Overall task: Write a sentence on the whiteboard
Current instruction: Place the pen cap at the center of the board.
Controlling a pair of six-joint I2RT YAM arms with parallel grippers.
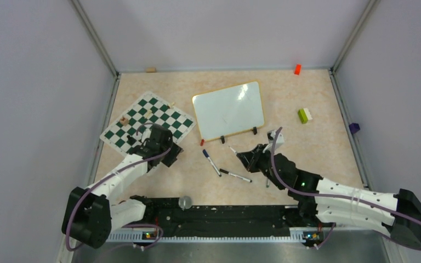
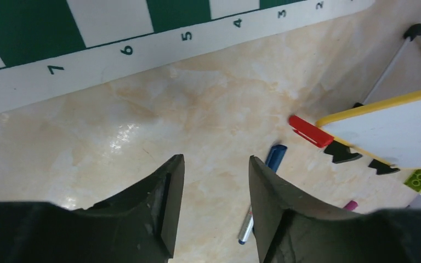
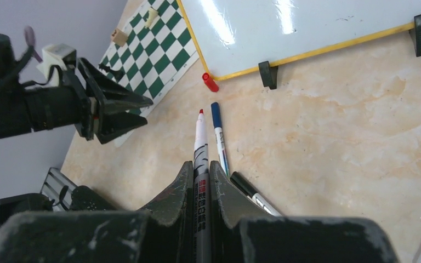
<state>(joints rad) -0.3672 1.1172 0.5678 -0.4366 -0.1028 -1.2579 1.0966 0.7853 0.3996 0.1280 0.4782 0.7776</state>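
**Mia:** What are the jaws doing?

**Ben:** The jaws of the right gripper (image 3: pixel 200 164) are squeezed tight on a red marker (image 3: pixel 200 139). Its red tip is bare and sticks out in front, pointing toward the whiteboard (image 3: pixel 307 24).

**Mia:** And the other jaws?

**Ben:** The jaws of the left gripper (image 2: pixel 214 161) stand partly apart. Nothing is between them (only the table (image 2: pixel 197 109) and the end of a marker show in the gap).

**Mia:** What is near the red marker?

**Ben:** A blue marker (image 3: pixel 218 137) lies on the table just beside it. A black marker (image 3: pixel 249 189) lies a bit to the right. The red tip does not touch the table.

**Mia:** Where is the whiteboard?

**Ben:** It sits past the markers, in the middle of the table. Its two black feet are on the near edge. Its face looks white and shiny. A red cap (image 3: pixel 210 82) lies right by its near left corner. Neither gripper touches the board.

**Mia:** And what is on the left?

**Ben:** A green and white chess mat (image 1: pixel 148 123) lies beside the board. The left gripper is at the mat's near edge.
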